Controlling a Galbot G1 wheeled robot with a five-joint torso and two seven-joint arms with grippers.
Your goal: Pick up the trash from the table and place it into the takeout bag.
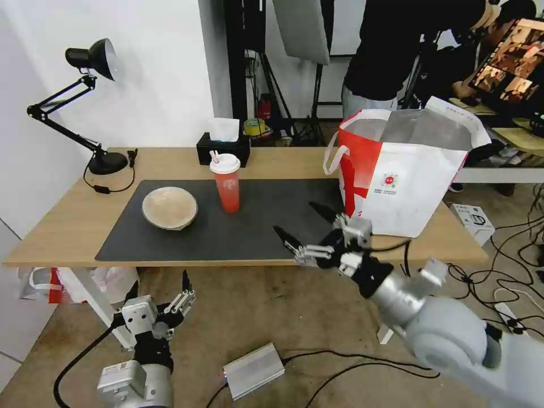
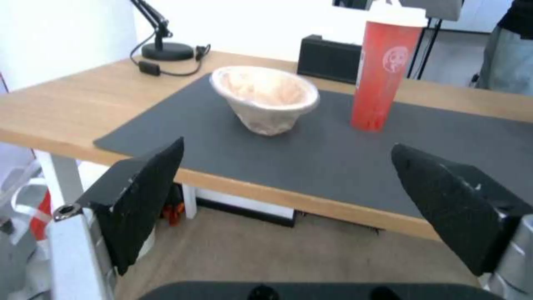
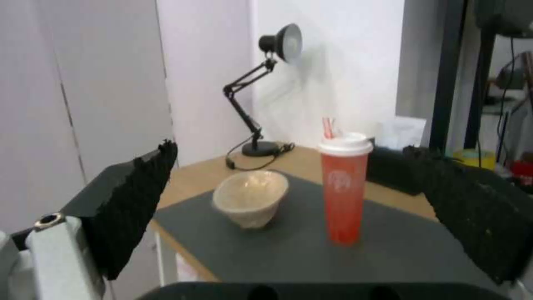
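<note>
Right gripper (image 1: 303,222) hovers over the table's (image 1: 68,226) front edge, fingers spread, empty, facing the red drink cup (image 1: 226,182) upright on the grey mat (image 1: 260,221). Tan bowl (image 1: 169,208) sits near the cup. Takeout bag (image 1: 396,181) stands open at the right end; its contents can't be made out. Left gripper (image 1: 161,292) is held in front of the table, just above the height of its top, spread.

The desk (image 1: 68,226) carries a dark mat (image 1: 255,226) holding a tan bowl (image 1: 169,208) and red cup (image 1: 226,182); a lamp (image 1: 105,161), tissue box (image 1: 222,148) and white bag (image 1: 405,175) stand on the bare wood.
</note>
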